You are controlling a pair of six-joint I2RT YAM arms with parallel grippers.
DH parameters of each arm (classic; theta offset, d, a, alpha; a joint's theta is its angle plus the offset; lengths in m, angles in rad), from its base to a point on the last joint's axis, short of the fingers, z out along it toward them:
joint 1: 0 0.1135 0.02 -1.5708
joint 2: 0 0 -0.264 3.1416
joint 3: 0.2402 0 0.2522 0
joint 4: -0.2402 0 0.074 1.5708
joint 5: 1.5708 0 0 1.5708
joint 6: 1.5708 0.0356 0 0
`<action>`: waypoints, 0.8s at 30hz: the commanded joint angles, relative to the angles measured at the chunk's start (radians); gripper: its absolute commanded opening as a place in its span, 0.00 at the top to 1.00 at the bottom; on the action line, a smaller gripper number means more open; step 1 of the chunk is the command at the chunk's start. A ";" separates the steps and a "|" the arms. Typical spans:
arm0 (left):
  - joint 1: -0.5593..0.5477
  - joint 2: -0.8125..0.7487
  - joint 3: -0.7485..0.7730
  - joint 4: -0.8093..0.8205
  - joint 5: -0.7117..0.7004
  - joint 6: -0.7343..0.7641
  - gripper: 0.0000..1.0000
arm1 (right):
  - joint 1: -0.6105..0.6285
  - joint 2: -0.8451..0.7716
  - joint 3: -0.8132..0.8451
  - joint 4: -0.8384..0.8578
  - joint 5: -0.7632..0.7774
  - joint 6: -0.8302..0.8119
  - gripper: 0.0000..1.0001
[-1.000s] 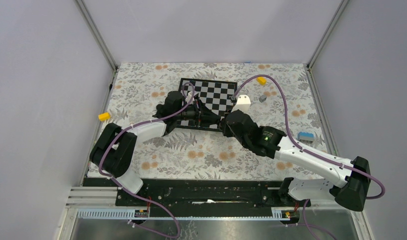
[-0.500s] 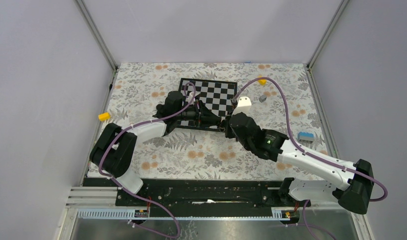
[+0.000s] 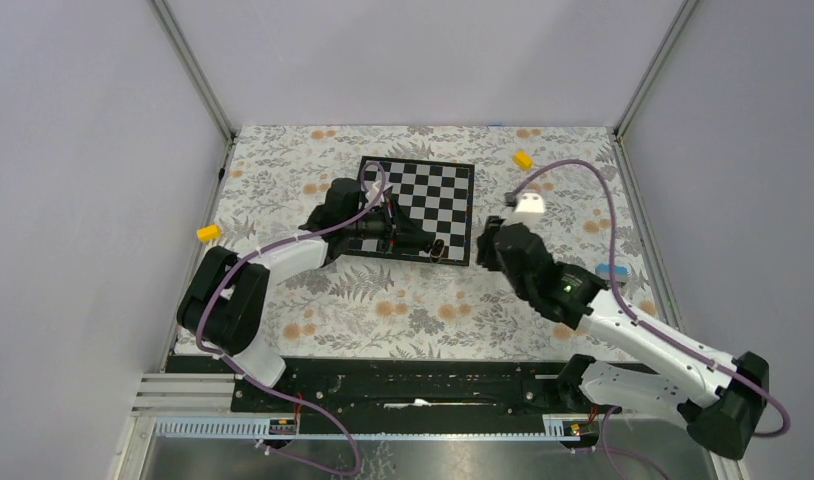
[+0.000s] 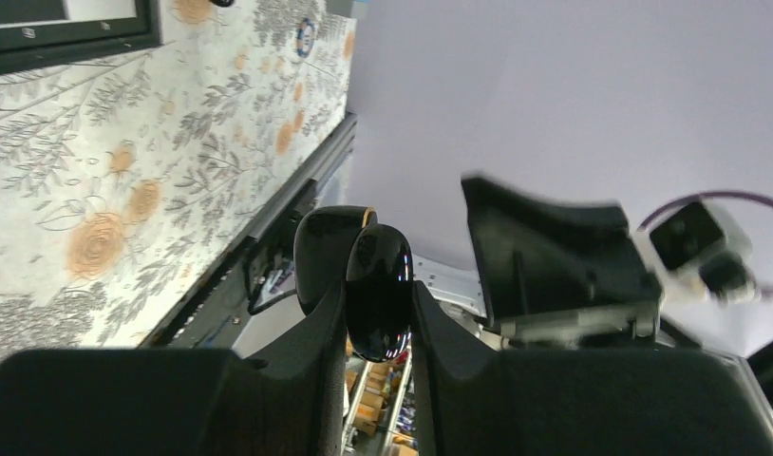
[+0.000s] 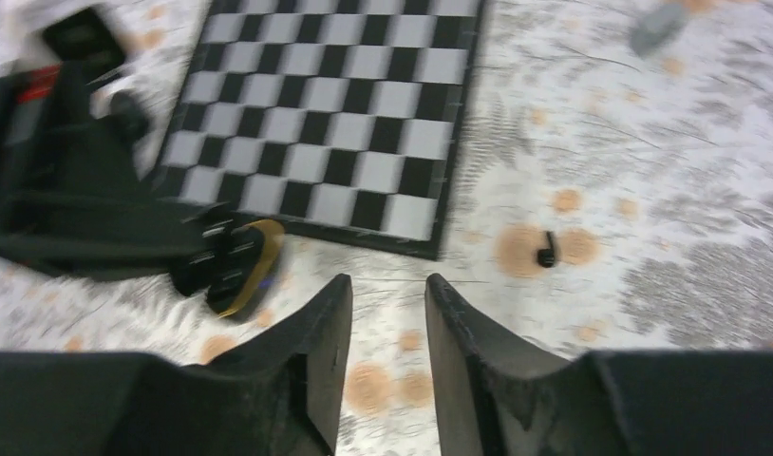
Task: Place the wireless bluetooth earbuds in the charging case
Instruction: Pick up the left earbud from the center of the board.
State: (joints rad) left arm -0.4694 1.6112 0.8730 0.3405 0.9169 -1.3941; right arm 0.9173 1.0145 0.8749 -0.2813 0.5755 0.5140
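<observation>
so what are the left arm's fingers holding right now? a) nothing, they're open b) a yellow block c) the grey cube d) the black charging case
d: in the left wrist view the left arm's fingers are clamped on either side of the glossy black charging case.

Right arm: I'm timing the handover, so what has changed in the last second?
The right gripper has pulled away from the charging case, back towards the right, and its jaws now stand apart with nothing between them. The left gripper stays clamped on the case at the near edge of the chessboard.
</observation>
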 commanded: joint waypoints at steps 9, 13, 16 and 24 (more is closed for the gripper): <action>0.006 -0.041 0.078 -0.178 -0.020 0.232 1.00 | -0.499 0.085 -0.265 0.036 -0.435 0.078 0.55; 0.007 -0.039 0.078 -0.179 -0.017 0.237 1.00 | -0.502 0.182 -0.240 0.063 -0.370 0.084 0.55; 0.006 -0.035 0.076 -0.177 -0.012 0.241 1.00 | -0.502 0.232 -0.225 0.095 -0.359 0.082 0.54; 0.005 -0.017 0.081 -0.168 -0.003 0.244 1.00 | -0.501 0.342 -0.189 0.148 -0.285 0.041 0.55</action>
State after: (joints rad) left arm -0.4641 1.6108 0.9108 0.1467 0.9043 -1.1732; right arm 0.4206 1.3121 0.6300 -0.1928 0.2382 0.5800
